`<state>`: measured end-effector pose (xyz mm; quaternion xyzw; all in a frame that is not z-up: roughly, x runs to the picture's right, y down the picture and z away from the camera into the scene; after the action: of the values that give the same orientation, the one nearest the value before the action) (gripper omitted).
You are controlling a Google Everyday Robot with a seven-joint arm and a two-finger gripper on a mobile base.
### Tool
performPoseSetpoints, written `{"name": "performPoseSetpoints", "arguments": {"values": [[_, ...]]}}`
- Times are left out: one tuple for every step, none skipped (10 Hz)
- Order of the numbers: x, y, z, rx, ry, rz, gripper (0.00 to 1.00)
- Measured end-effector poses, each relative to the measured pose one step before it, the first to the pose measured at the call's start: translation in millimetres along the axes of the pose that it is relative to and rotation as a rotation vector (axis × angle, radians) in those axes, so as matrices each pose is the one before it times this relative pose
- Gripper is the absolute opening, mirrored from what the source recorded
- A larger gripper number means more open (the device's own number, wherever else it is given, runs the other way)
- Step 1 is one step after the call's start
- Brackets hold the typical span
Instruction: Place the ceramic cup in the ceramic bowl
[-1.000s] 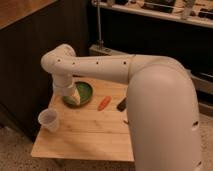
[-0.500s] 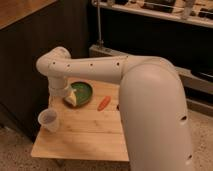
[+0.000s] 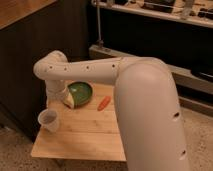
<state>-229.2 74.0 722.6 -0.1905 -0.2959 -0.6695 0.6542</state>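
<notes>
The ceramic cup, small and whitish, stands upright near the left edge of the wooden table. The ceramic bowl, green inside with a dark rim, sits at the table's back left. My white arm bends over the bowl, and my gripper hangs at the bowl's left rim, just above and behind the cup. It stands open and holds nothing. The gripper and the cup are apart. My wrist covers part of the bowl's left side.
A small orange carrot-like thing lies right of the bowl. A dark cabinet wall stands behind and left of the table. My bulky upper arm covers the table's right part. A metal shelf rack runs along the back.
My arm's elbow has swung left and dropped a little, bringing the gripper down beside the bowl toward the cup. Cup, bowl and the orange thing have stayed put.
</notes>
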Motion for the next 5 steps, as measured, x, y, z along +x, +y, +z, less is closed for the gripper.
{"name": "performPoseSetpoints", "arguments": {"values": [[-1.54, -4.20, 6.06, 0.00056, 0.00082, 0.00009, 0.70], [-0.75, -5.19, 6.67, -0.00243, 0.00445, -0.00427, 0.70], [-0.82, -1.97, 2.95, 0.00047, 0.00070, 0.00082, 0.70], [0.14, -1.28, 6.03, -0.00309, 0.00503, 0.00098, 0.70], [-0.77, -0.98, 9.43, -0.00421, 0.00419, 0.00243, 0.70]]}}
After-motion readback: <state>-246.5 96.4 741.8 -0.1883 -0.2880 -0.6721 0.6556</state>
